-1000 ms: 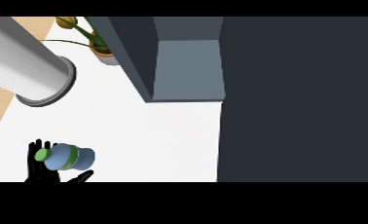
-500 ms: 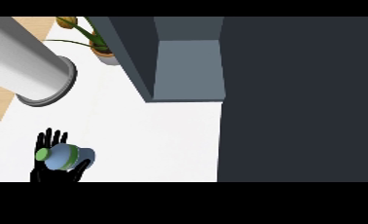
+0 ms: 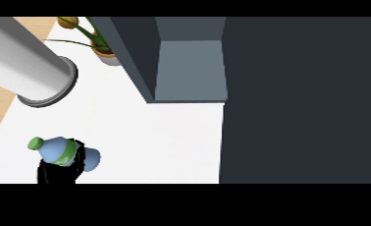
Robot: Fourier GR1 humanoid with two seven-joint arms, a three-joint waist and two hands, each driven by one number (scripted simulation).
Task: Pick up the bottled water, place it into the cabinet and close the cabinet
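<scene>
Head view: my left hand (image 3: 56, 174) has its fingers curled round the bottled water (image 3: 62, 152), at the lower left of the white counter (image 3: 167, 136).
The bottle lies tilted across the hand, with its green cap toward the upper left and its base toward the right. The cabinet (image 3: 190, 68) opening is well apart from it, up and to the right, so I judge the carry runs that way. My right hand shows nowhere, so the job falls to the left.

the white counter (image 3: 156, 136) bears a potted plant (image 3: 107, 57) just beside the dark cabinet (image 3: 190, 68).
</scene>
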